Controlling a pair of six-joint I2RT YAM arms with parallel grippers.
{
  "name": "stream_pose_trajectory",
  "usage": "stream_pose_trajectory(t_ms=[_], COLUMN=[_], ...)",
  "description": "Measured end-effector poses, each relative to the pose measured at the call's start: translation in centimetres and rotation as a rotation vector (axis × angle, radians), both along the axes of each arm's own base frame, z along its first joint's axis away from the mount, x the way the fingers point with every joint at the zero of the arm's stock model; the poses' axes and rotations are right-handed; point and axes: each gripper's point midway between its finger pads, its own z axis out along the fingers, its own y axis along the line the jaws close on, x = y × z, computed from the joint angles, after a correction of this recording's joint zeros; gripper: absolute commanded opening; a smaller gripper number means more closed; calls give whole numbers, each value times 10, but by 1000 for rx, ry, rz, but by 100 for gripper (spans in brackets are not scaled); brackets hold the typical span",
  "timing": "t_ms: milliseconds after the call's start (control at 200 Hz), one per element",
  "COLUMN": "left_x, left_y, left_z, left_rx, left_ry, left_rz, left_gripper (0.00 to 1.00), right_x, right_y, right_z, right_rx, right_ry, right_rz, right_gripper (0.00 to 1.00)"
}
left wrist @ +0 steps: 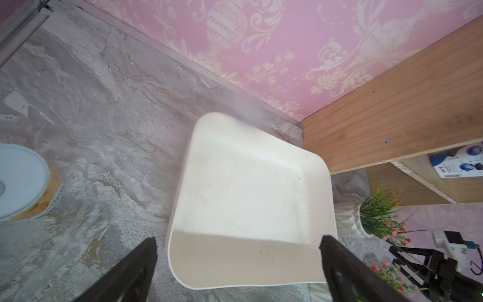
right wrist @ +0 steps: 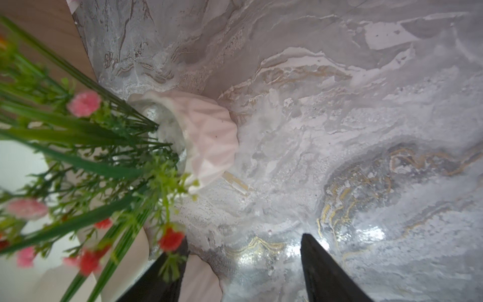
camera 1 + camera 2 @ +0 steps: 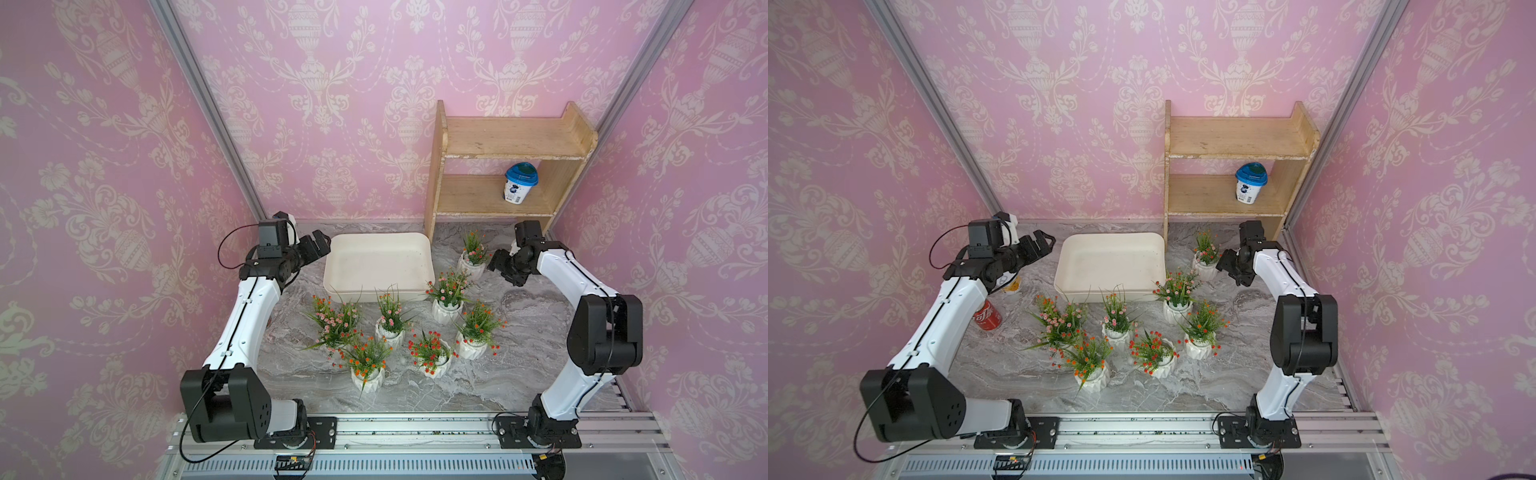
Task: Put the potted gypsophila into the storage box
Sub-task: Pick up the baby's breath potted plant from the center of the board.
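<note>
Pink damask walls [image 3: 332, 104] all round, a grey marbled tabletop [image 3: 519, 374] underneath, and both arms are out over the far end of it. The right gripper [image 3: 498, 266] hangs low at the far right, jaws parted to a middling gap and gripping nothing. In its wrist view the dark fingers [image 2: 321, 272] frame bare marble, with a green sprig lying across one of them. Just beside that gripper, not between the fingers, stands the far pot [image 3: 471, 266], upright, white and ribbed, with pink and red blossoms, near the foot of the wooden shelf [image 3: 511, 137]. Across the table the left gripper [image 3: 320, 244] is spread wide and holds nothing, poised by the far left corner of the storage box [image 3: 374, 262], and its wrist view looks down into the cream tub. The box sits at the back, in the middle. All seven potted gypsophila [image 3: 434, 363] stand outside it on the marble: the far pot, the corner pot [image 3: 446, 309] just off the box's near right corner, and five clustered in front. A blue-lidded cup [image 3: 519, 183] sits on the shelf's lower tier. In a top view a red cola can [image 3: 988, 316] shows beside the left arm.
</note>
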Motion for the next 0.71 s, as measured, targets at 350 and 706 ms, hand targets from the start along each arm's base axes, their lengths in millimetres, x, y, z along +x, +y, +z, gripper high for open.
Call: stream_pose_trajectory(t_ms=[350, 706], left_x=[-6, -6], left_y=[20, 21], left_z=[-29, -30], left_rx=[101, 110], left_ry=[46, 45], left_rz=[70, 68], left_gripper=[99, 99], right_x=[36, 44], right_y=[9, 18], right_z=[4, -23], right_rx=[14, -6], right_ry=[-29, 22], right_rz=[1, 1], right_gripper=[60, 53])
